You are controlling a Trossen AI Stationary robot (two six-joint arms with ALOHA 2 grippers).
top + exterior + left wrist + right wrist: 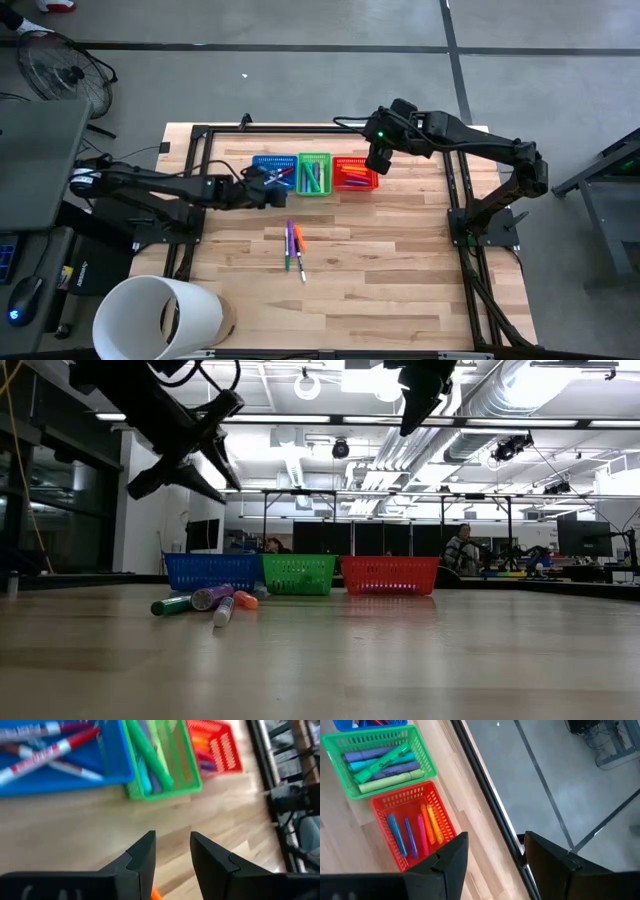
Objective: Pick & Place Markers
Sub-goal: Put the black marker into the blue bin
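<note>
Closest to us on the bare wood, a little cluster of loose markers (294,247) lies side by side near the table's (400,280) middle, purple, green, orange and a white one, touching or nearly so. I'd judge these as light, stiff plastic sticks with smooth round barrels, so they'll roll and may slip; the safest hold looks to be across the middle of a barrel, jaws square to its length, taking an outer one first since neighbours crowd in. Just beyond them, the left gripper (262,190) hovers above the board by the blue basket (272,172), fingers spread with a clear gap and nothing between them. Further back sit the three baskets in a row: blue with red-and-white markers inside, green basket (357,747) holding purple, teal and green ones, red basket (427,797) with blue, pink and orange ones. The right gripper (379,157) hangs high over the red basket's far side, fingers parted and empty. One green marker (382,764) carries dark lettering that seems to read "Sharpie"; other printing is too blurred to read.
</note>
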